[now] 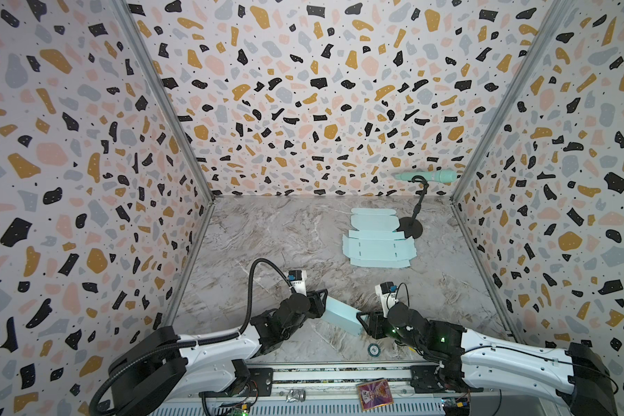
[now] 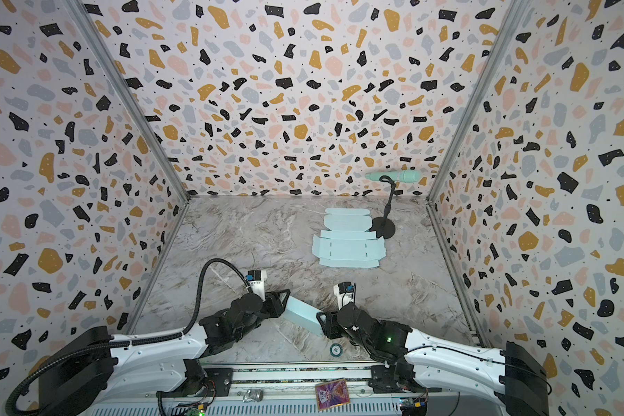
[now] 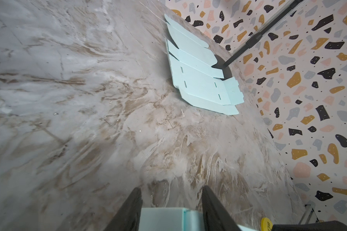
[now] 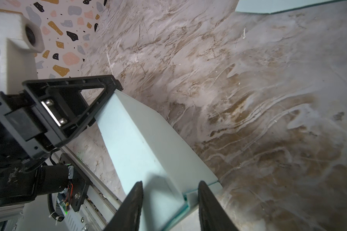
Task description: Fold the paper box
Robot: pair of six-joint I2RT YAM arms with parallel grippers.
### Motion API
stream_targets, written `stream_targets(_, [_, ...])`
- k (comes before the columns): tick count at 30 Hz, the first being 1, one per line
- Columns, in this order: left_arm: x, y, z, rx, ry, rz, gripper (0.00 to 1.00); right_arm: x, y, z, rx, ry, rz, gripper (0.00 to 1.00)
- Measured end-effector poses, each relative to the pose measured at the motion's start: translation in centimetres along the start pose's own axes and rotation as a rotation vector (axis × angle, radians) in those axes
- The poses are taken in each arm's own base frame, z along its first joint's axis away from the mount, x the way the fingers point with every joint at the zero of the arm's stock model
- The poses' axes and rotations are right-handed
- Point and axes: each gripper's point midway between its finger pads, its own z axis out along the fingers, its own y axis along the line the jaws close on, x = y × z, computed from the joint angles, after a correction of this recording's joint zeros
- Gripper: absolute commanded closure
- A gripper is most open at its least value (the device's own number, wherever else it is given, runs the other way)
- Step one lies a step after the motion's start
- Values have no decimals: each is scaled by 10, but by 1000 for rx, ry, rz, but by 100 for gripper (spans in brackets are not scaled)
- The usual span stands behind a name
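The paper box (image 1: 341, 317) (image 2: 301, 315) is a light-blue, folded-up long block, held off the marble table near its front edge. It slants between my two grippers. My left gripper (image 1: 325, 302) (image 3: 170, 192) is shut on the box's far-left end (image 3: 164, 219), which fills the gap between its fingers. My right gripper (image 1: 361, 322) (image 4: 170, 186) is shut on the near-right end of the box (image 4: 140, 144), one finger on each side. In the right wrist view, the left gripper's black frame (image 4: 68, 106) clasps the far end.
A flat, unfolded light-blue box blank (image 1: 377, 248) (image 2: 348, 248) (image 3: 200, 80) lies at the back right. A green microphone (image 1: 425, 176) on a black stand (image 1: 409, 227) is beside it. A small round disc (image 1: 373, 348) lies by the front rail. Patterned walls enclose three sides.
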Motion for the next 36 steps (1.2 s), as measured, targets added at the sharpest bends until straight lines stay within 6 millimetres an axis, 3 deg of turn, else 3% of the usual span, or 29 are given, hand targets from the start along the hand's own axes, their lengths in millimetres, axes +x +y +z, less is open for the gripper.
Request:
stream_targets(10, [8, 7, -34, -7, 94, 21, 48, 24, 49, 11, -49, 41, -212, 53])
stream_targets(16, [19, 10, -49, -10, 152, 10, 48, 36, 51, 11, -68, 60, -245, 49])
stream_targets(22, [33, 25, -61, -56, 209, 21, 47, 44, 38, 12, -34, 84, -255, 37])
stream_targets(26, [42, 37, -60, -108, 246, 38, 43, 51, 6, 15, 66, 121, -264, 20])
stream_targets(32, [49, 41, -51, -144, 281, 83, 40, 34, -2, 3, 60, 78, -184, 5])
stream_targets(36, [39, 22, -35, -141, 289, 148, 31, 14, -17, -6, 26, 34, -24, 1])
